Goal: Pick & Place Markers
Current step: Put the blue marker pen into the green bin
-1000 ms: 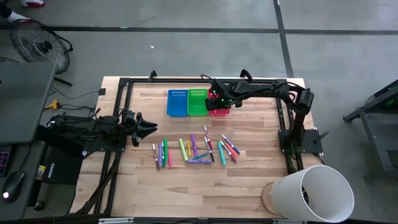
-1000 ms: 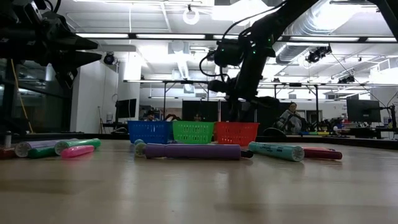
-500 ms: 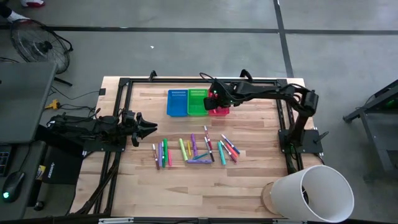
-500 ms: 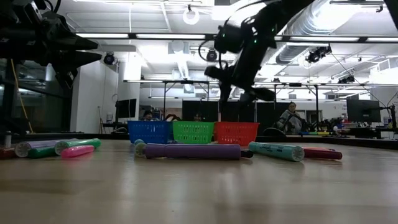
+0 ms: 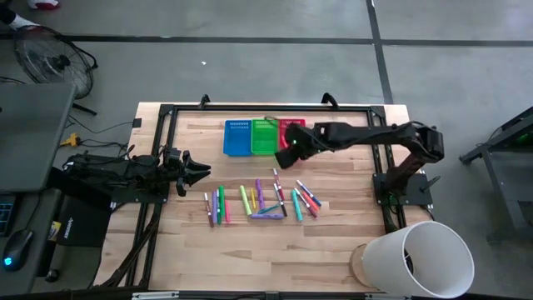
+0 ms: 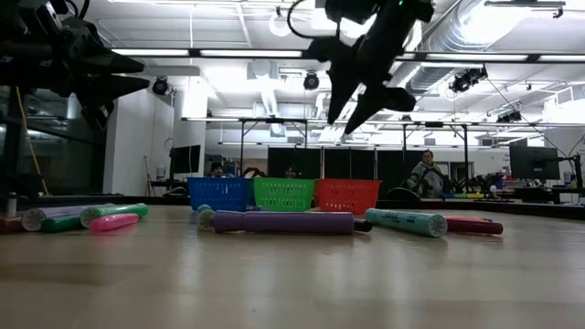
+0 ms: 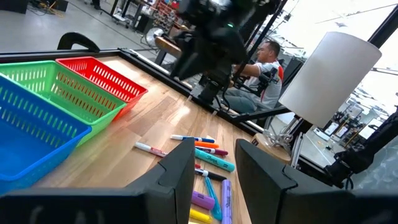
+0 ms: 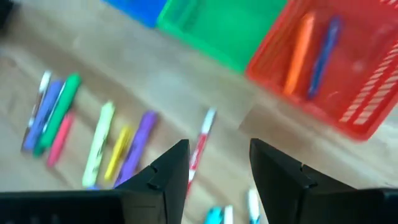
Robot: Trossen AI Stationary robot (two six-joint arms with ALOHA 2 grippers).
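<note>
The right gripper point(image 5: 285, 157) is hovering open and empty between the red basket point(image 5: 293, 127) and the markers point(image 5: 260, 200). The left gripper point(image 5: 202, 171) is waiting open at the table's point(image 5: 333, 250) left edge.

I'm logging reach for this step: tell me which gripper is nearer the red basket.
Right. The right gripper hangs open above the table just in front of the red basket; the left gripper waits open at the table's left side, past the blue basket.
</note>
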